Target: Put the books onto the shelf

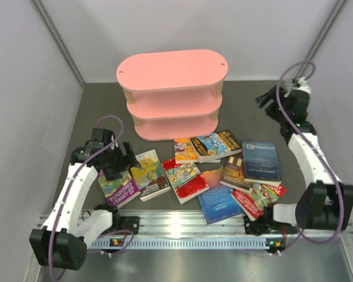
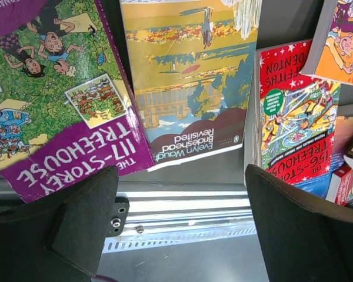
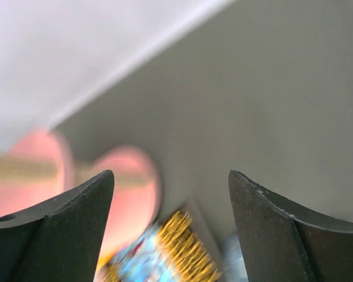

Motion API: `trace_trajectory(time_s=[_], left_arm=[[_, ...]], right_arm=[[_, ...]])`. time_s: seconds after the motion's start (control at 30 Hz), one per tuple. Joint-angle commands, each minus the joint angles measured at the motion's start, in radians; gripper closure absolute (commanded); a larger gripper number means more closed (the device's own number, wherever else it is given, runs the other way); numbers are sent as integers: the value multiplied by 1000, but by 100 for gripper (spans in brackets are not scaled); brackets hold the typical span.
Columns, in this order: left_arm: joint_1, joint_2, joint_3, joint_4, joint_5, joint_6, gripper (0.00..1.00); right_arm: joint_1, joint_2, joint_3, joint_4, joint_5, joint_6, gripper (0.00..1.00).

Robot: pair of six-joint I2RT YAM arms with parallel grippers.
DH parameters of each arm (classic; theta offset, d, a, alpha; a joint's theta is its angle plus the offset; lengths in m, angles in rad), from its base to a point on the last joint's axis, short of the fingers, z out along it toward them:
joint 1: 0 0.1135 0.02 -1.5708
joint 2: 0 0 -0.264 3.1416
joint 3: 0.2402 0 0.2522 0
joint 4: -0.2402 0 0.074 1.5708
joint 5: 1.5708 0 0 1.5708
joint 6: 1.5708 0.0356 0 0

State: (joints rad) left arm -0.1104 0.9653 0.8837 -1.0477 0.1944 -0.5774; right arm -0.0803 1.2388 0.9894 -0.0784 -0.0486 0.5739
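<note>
Left gripper (image 2: 181, 179) wide open, nothing between the jaws; it hangs above the near edges of a purple paperback (image 2: 65, 117) marked "Treehouse" and a yellow paperback (image 2: 191, 82); right gripper (image 3: 172, 182) also open and empty, raised at the far right of the dark grey table (image 1: 97, 111), its view blurred; thin bright paperback books (image 1: 223, 170) lie flat on the table, some overlapping, just in front of the pink three-tier oval shelf (image 1: 172, 69) with pale wooden posts.
</note>
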Motion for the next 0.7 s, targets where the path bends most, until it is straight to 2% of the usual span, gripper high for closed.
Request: trace_trajectory(time_s=[0.0,0.07,0.13,0.23,0.47,0.67], left_arm=[[-8,1,14,54,7,-4,6],[-9,-11,15,54,5,1,6],[-9,-29,14,54,4,4,6],[-11,-60,0,51,-1,8,6],[-21,-112,-15,17,-18,24,6],[-35,-119,-11,8,-27,30,6]], right_arm=[[144,108,-10,-281,-353,237,22],[259,62,-111,-164,-362,332,14],[328,-10,-158,-118,-332,423,4],[407,-73,-228,-80,-255,525,0],[421,-81,-287,-112,-123,601,0],[441,-13,-270,-285,-45,673,0]])
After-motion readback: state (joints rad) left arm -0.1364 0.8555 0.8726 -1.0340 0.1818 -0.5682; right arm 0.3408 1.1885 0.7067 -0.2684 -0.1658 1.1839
